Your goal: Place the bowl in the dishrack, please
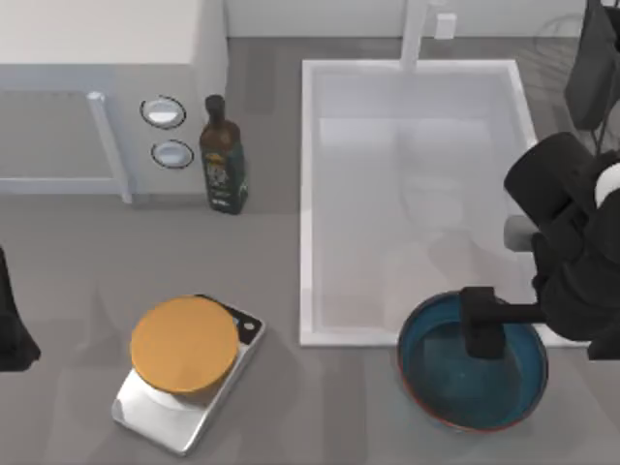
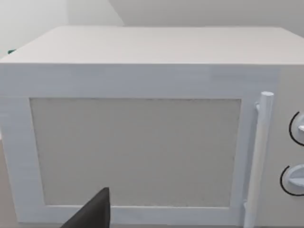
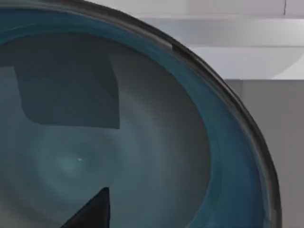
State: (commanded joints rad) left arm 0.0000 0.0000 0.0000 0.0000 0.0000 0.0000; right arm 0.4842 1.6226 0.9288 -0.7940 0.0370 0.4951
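Grey table (image 1: 87,281), matte, with a white sink basin (image 1: 308,194) sunk toward the right half of the top view. White faucet post (image 1: 417,34) at the basin's far edge. White microwave (image 1: 107,58) at far left, two round dials (image 1: 163,112) on its face, white bar handle (image 1: 108,145). Dark glass bottle (image 1: 222,155) standing upright just beside the dials. Flat orange disc (image 1: 182,345) resting on a silver kitchen scale (image 1: 160,417), near front left. White wall behind.

Deep-blue bowl (image 1: 436,383) with reddish-brown rim on the table at front right, its far edge touching or overlapping the basin's near rim. Thin curved wires of the dishrack (image 1: 552,39) faint at far right corner, well apart from the bowl.

Right tool (image 1: 482,334) hanging over the bowl's interior; open or clenched: cannot tell. Left arm (image 1: 15,320) parked at the left edge.

Left wrist view: microwave door (image 2: 135,152) head-on, mesh window, handle and dial edges; one dark fingertip (image 2: 95,213) of the left tool, state cannot tell.

Right wrist view: bowl's glazed inside close up, basin rim beyond, one dark fingertip (image 3: 92,211).
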